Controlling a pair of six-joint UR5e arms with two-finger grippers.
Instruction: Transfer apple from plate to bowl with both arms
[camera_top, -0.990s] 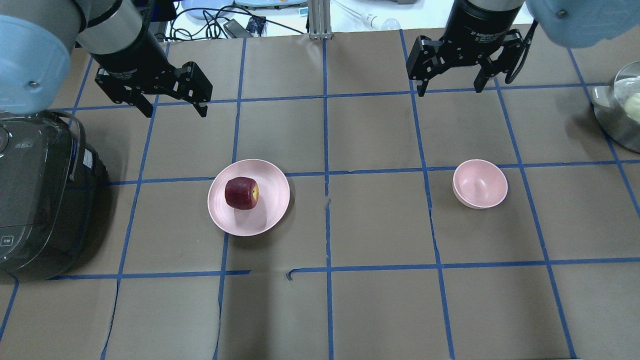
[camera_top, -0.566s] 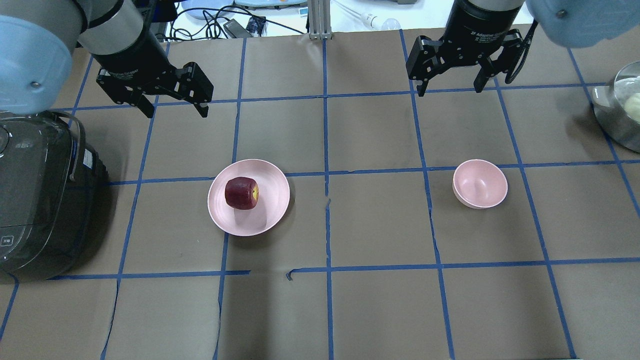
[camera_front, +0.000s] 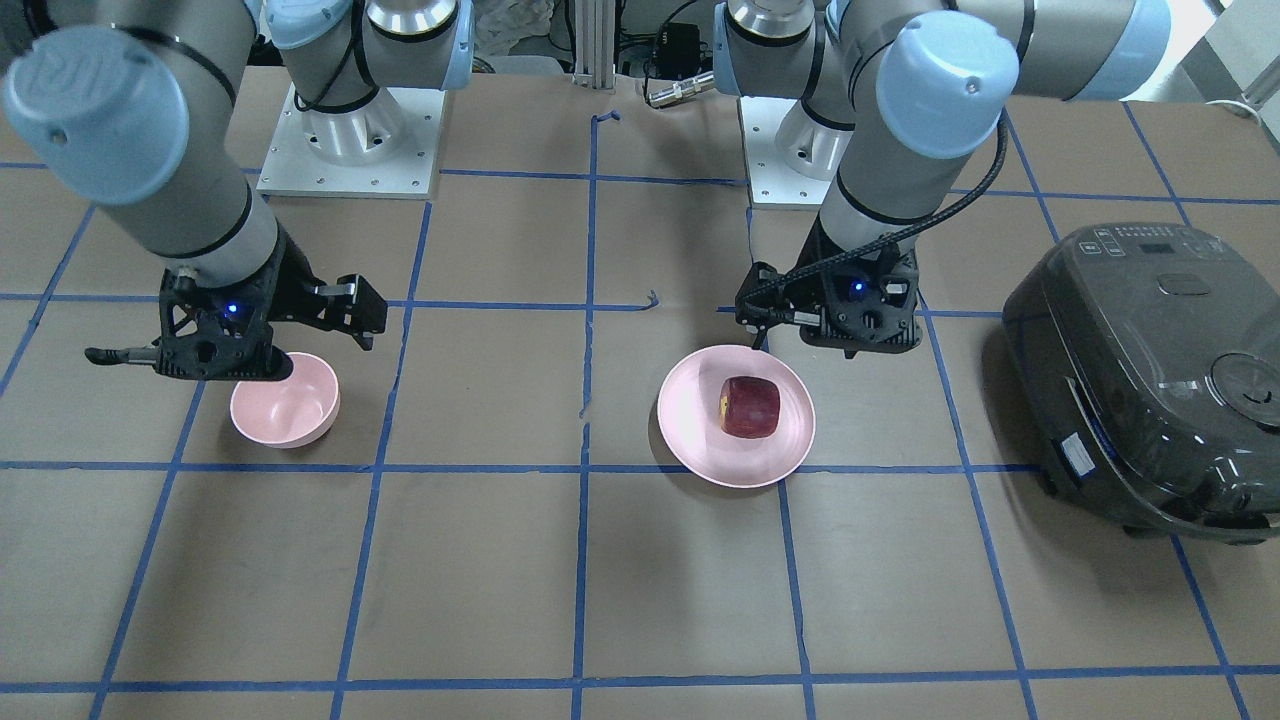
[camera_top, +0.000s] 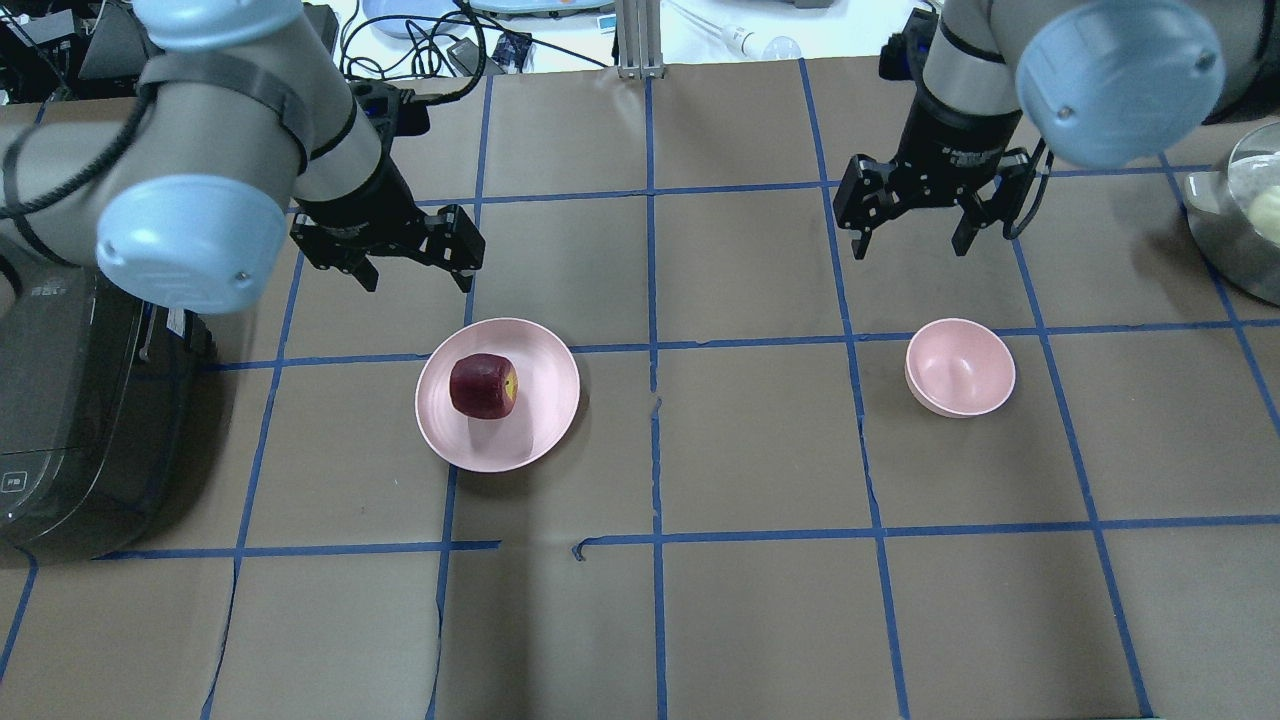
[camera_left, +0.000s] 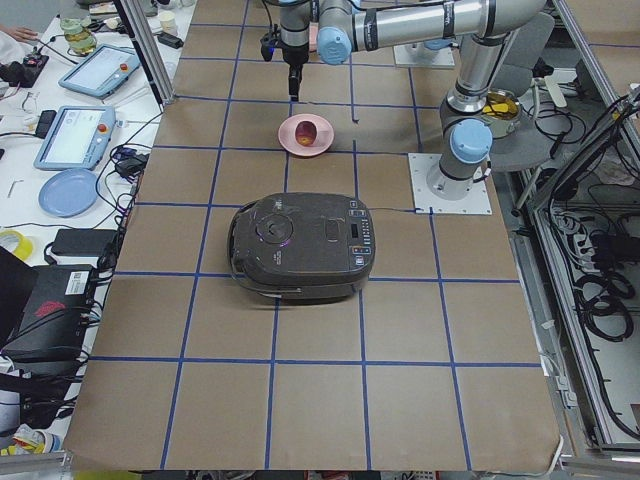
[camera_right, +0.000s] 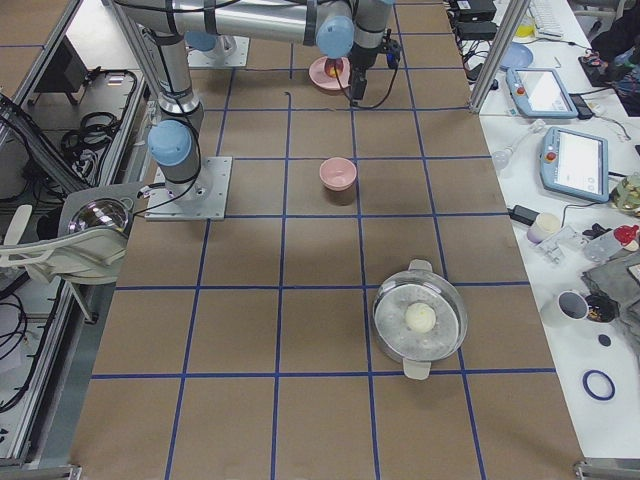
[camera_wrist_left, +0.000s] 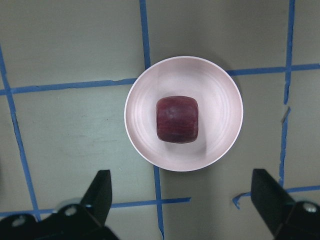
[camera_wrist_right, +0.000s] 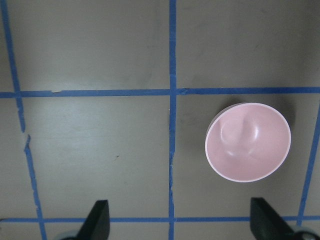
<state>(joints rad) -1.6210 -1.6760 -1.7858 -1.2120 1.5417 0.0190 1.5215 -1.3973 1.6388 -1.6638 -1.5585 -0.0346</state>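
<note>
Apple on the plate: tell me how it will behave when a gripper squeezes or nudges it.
The apple looks solid, so it should be stiff under a squeeze. Its blocky, flat-sided shape suggests it may rock rather than roll freely. The plate is shallow, so a sideways nudge could slide it off.

I see dark grey rice cooker at left end of table, lid down. Steel pot with two handles sits toward right end, pale round lump inside. Brown paper cover is gridded with blue tape, which I see ragged near centre. Side bench holds two tablets and blue dish.
</note>
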